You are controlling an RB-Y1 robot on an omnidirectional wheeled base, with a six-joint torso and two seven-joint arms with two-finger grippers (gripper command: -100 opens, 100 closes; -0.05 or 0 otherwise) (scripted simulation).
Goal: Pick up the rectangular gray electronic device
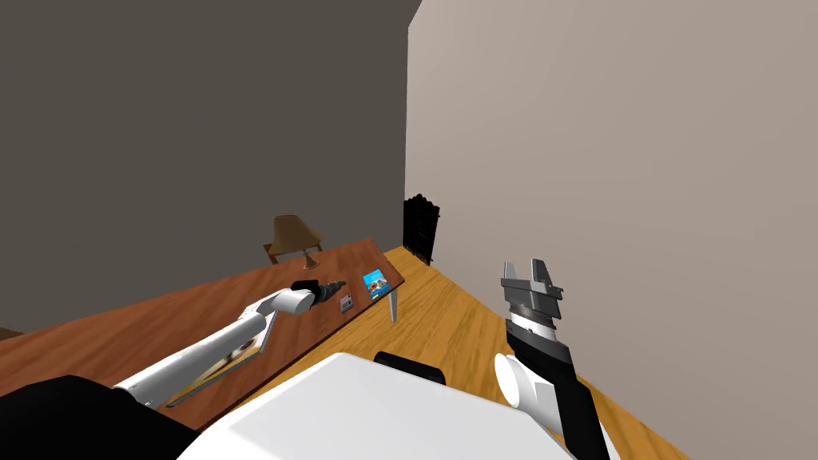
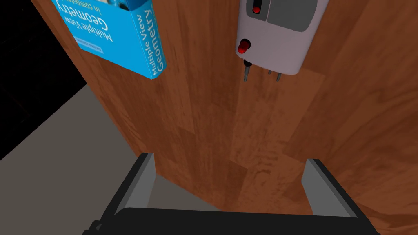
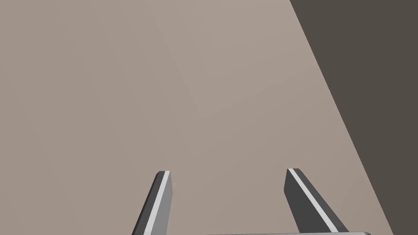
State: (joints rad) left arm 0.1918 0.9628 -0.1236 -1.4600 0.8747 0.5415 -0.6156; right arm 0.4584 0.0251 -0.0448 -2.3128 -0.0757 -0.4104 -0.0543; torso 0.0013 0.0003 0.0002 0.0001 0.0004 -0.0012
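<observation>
The grey rectangular device [image 2: 277, 36] lies flat on the brown wooden table [image 2: 245, 134]; it is pale grey with darker panels, red buttons and small metal pins at one end. In the head view the device [image 1: 347, 303] sits near the table's right end. My left gripper [image 2: 230, 167] hovers over the tabletop a short way from the device's pinned end, open, nothing between its fingers. From the head view, the left gripper [image 1: 339, 285] reaches out over the table. My right gripper [image 1: 527, 267] is raised beside the right wall, open and empty, its fingers [image 3: 163, 196] spread.
A blue book [image 2: 118, 36] titled Multiple View Geometry lies beside the device, at the table's end [image 1: 375, 283]. A lamp [image 1: 292, 236] stands at the table's back edge. Another book [image 1: 232, 355] lies under my left forearm. A dark cabinet [image 1: 421, 228] stands in the corner.
</observation>
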